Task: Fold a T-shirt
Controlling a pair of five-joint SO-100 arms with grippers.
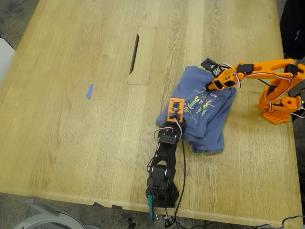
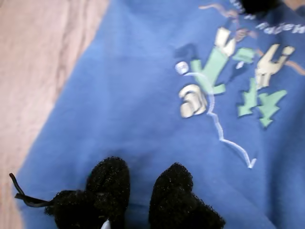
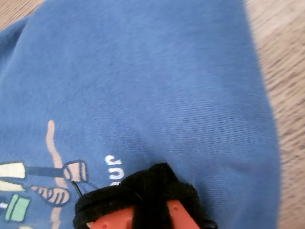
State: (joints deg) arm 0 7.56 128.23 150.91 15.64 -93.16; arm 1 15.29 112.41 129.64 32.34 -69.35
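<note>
My first gripper (image 2: pixel 140 188), nearest the camera, rests its parted black pads on the T-shirt (image 1: pixel 205 112) near the print (image 2: pixel 228 78). The shirt lies folded on the table (image 1: pixel 71 119), toward the exterior view's right. My second gripper (image 3: pixel 143 191) presses the shirt; its state I cannot tell.

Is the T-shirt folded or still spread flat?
Folded. The T-shirt lies as a compact bundle with doubled edges, no sleeves sticking out, its print facing up.
</note>
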